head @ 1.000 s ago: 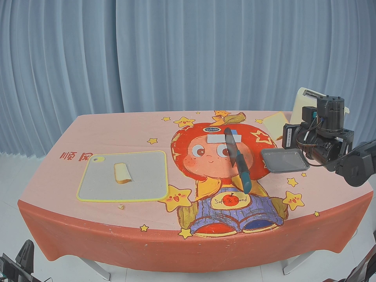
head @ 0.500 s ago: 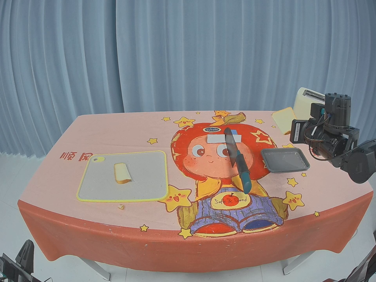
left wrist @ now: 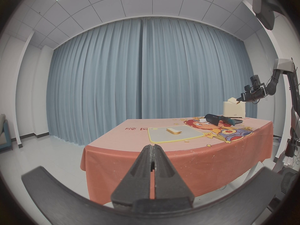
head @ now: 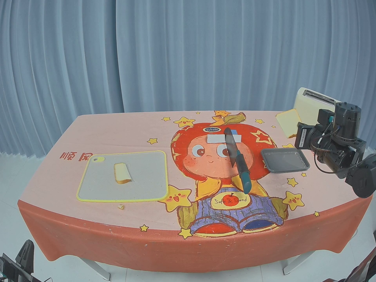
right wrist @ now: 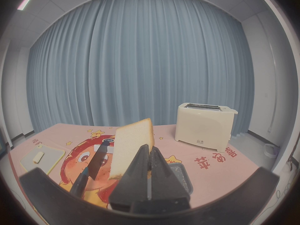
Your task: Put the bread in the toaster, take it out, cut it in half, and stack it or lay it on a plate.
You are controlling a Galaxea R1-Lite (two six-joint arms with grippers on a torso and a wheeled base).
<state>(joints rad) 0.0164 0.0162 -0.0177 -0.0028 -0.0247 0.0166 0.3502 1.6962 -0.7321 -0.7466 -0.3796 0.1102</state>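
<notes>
My right gripper [head: 297, 132] is shut on a whole slice of bread [head: 288, 122], holding it in the air at the table's far right. In the right wrist view the slice [right wrist: 132, 147] stands tilted above the shut gripper [right wrist: 149, 155]. The cream toaster [head: 313, 103] stands just behind and to the right of the slice, its slots facing up [right wrist: 204, 125]. A small piece of bread [head: 122, 173] lies on the cutting board [head: 149, 173] at the left. My left gripper [left wrist: 153, 160] is shut and holds nothing, low and well off the table's left side.
A grey rectangular plate [head: 285, 159] lies on the table below and left of the right gripper. A knife [head: 238, 159] with a teal handle lies across the middle of the printed cloth. A crumb [head: 122, 206] sits near the front edge.
The right arm has carried the bread slice slightly to the right, beside the toaster. Nothing else on the table has moved.
</notes>
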